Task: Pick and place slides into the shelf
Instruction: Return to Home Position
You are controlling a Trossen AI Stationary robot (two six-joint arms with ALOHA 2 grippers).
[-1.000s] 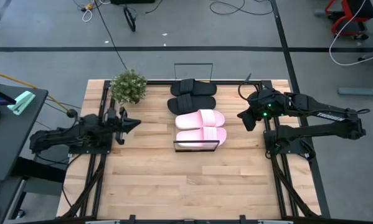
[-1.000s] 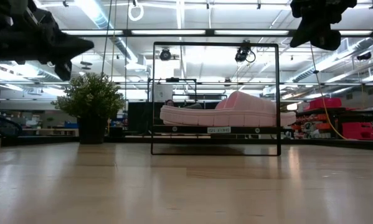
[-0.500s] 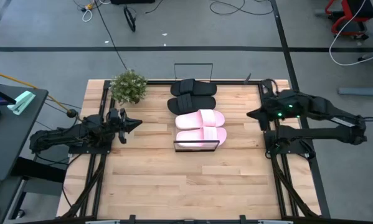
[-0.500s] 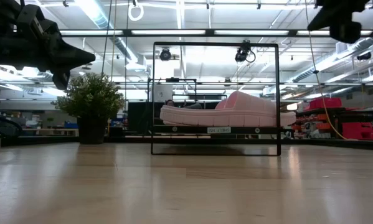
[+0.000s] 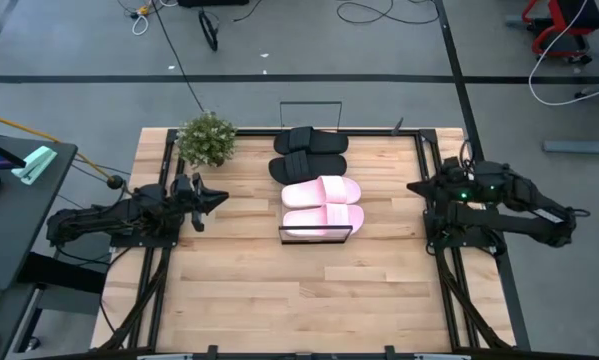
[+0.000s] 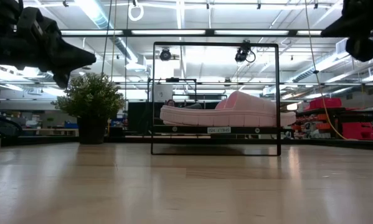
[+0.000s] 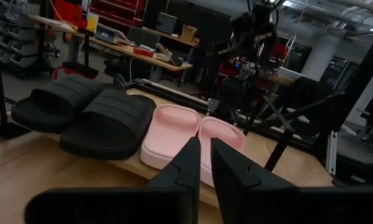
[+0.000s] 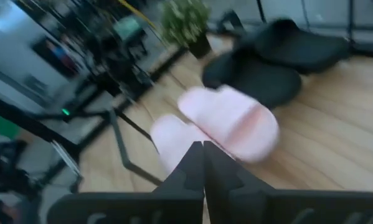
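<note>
Two pale pink slides [image 5: 322,203] lie side by side, soles down, on the shelf's plank top [image 7: 121,165], between its black wire end frames [image 5: 316,236]. Two black slides [image 5: 309,155] lie just beyond them toward the far edge. The low view shows one pink slide [image 6: 226,112] inside the wire frame [image 6: 215,152]. My left gripper [image 5: 217,198] hovers slightly open and level at the table's left side, pointing at the slides, with nothing in it. My right gripper [image 5: 414,187] hangs shut and empty at the right side, clear of the shelf.
A potted plant [image 5: 207,138] stands at the far left corner of the table, close behind my left gripper. The near half of the wooden tabletop [image 5: 299,290] is bare. The arms' black base frames run along the left and right edges.
My right gripper has drawn back from the pink slides toward the table's right edge and stays shut and empty. The slides and the shelf have kept still.
</note>
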